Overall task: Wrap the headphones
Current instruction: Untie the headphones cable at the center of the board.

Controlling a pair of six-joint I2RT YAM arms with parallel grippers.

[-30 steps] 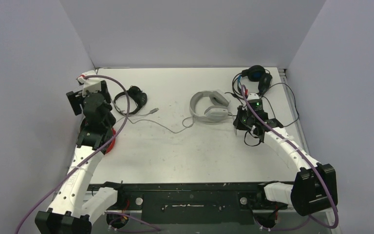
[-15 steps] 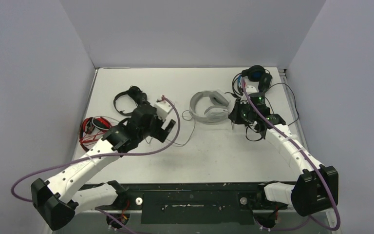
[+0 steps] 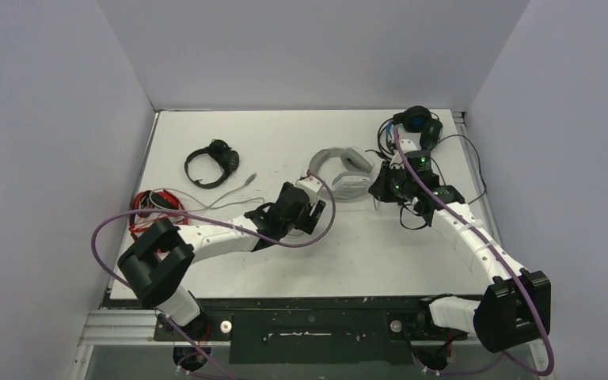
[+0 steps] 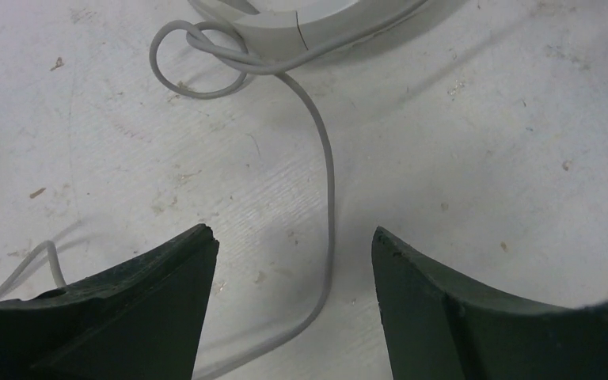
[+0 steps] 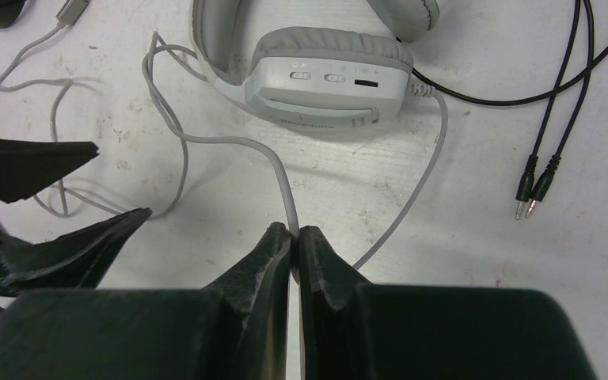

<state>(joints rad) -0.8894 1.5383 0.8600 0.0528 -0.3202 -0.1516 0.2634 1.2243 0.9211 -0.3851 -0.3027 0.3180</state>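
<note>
Judging the job barely begun, I have the right gripper (image 5: 295, 233) pinching the white headset's (image 3: 344, 172) cable (image 5: 229, 142) near the table's (image 3: 348, 253) middle, left gripper (image 4: 293, 245) spread astride it, black set (image 3: 212, 162) and blue set (image 3: 416, 123) loose-corded, red set (image 3: 154, 207) at the left edge perhaps bundled.

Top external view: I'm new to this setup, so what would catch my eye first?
The white-grey over-ear headset lies towards the middle back of the white table. The right gripper has its fingers shut on the headset's thin grey cable, just beside it. The left gripper, fingers open, hangs over another stretch of that cable.
</note>
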